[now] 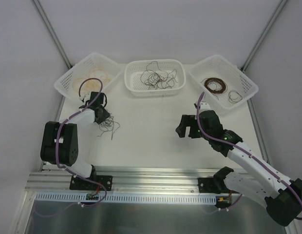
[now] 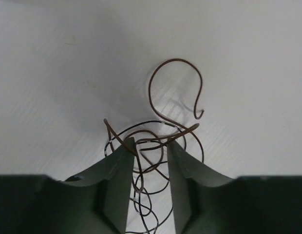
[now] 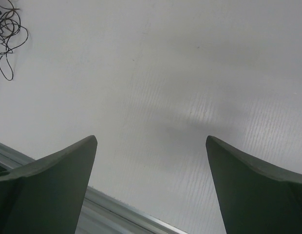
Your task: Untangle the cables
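A small tangle of black and dark brown cables [image 1: 108, 126] lies on the white table at the left. In the left wrist view one brown cable [image 2: 175, 60] curls up out of it in a hook. My left gripper [image 1: 101, 116] is down at the tangle. Its jaws [image 2: 150, 144] stand a little apart with several cable loops between them, and the table shows in the gap. My right gripper [image 1: 187, 127] hovers over bare table at the centre right, wide open and empty [image 3: 151, 141]. The tangle shows far off in the right wrist view [image 3: 7, 29].
Three white baskets stand along the back. The left one [image 1: 68, 78] holds yellow-tan cables, the middle one [image 1: 154, 90] a loose black tangle, the right one [image 1: 246, 83] dark brown coils. A metal rail [image 1: 151, 173] runs along the near table edge.
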### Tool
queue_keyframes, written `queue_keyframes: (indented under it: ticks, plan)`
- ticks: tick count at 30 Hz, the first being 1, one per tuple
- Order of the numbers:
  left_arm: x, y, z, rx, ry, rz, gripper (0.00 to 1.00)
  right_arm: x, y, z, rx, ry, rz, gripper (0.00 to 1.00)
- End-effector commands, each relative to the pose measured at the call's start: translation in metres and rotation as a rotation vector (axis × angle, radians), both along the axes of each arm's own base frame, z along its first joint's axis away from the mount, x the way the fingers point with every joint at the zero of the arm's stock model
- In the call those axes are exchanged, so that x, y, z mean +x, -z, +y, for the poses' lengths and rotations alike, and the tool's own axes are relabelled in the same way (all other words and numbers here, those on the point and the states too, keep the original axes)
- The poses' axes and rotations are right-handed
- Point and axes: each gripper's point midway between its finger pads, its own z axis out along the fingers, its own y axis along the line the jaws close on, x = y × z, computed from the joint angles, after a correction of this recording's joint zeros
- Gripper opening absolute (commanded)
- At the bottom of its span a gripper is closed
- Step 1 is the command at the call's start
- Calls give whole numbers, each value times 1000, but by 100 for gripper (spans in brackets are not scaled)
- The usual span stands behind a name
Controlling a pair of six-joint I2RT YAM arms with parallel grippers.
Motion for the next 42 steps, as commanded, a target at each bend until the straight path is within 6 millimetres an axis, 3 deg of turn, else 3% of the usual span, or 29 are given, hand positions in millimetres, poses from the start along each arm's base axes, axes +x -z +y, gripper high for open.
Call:
queue_keyframes:
  ticks: [1,2,5,9,10,15,18,24,30,36,42]
  plan:
    - [11,5,-23,-70,108,22,30,1,-7,11,31,-19,-27,100]
    - [11,6,-28,-71,137,24,16,1,-8,11,25,-20,-32,100]
    - [12,2,-58,-78,272,10,0,-1,-10,14,14,-37,-49,99]
    - [2,-10,-123,-106,524,-29,0,-1,-15,21,29,-73,-71,100]
    - [-5,-16,-148,-97,624,-42,0,-1,-16,22,33,-85,-78,99]
    - [-40,-40,-215,-169,914,-95,0,-5,-20,37,77,-174,-99,99]
    - [-64,-51,-243,-177,1079,-122,0,-5,-15,43,82,-206,-104,99]
    - [-95,-80,-272,-191,1261,-205,0,-11,-14,61,136,-310,-121,93]
    - [-115,-94,-290,-216,1372,-249,0,-12,-20,83,203,-401,-150,84]
    - [-125,-106,-299,-232,1425,-292,0,-6,-22,99,254,-421,-150,72]
    - [-131,-119,-303,-253,1453,-339,0,-5,-9,115,267,-451,-113,65]
